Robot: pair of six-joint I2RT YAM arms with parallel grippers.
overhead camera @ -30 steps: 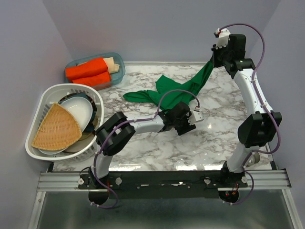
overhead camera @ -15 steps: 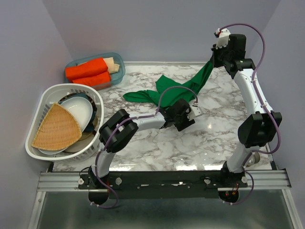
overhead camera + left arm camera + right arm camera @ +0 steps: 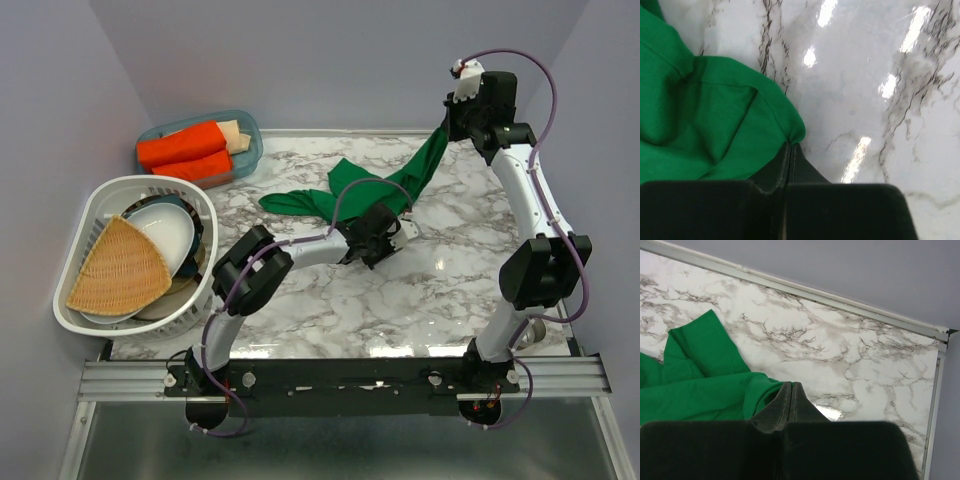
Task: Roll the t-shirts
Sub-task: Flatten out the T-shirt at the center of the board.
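Observation:
One green t-shirt (image 3: 345, 190) lies crumpled on the marble table, with one end pulled up toward the back right. My right gripper (image 3: 447, 125) is raised there, shut on that lifted end; in the right wrist view the green cloth (image 3: 705, 390) bunches at its closed tips (image 3: 791, 385). My left gripper (image 3: 383, 218) is low at the shirt's near edge, mid-table. In the left wrist view its jaws (image 3: 791, 145) are shut, with a fold of the t-shirt (image 3: 715, 115) pinched at the tips.
A white basket (image 3: 88, 198) with bowls and a woven wedge stands at the left. Behind it, a blue tub (image 3: 245, 150) holds orange rolled cloths. A metal rail (image 3: 340, 130) edges the table's back, with walls close behind and on both sides.
My left gripper has moved forward to the shirt's near edge and closed from open onto the cloth. The right arm has held still with its lifted end.

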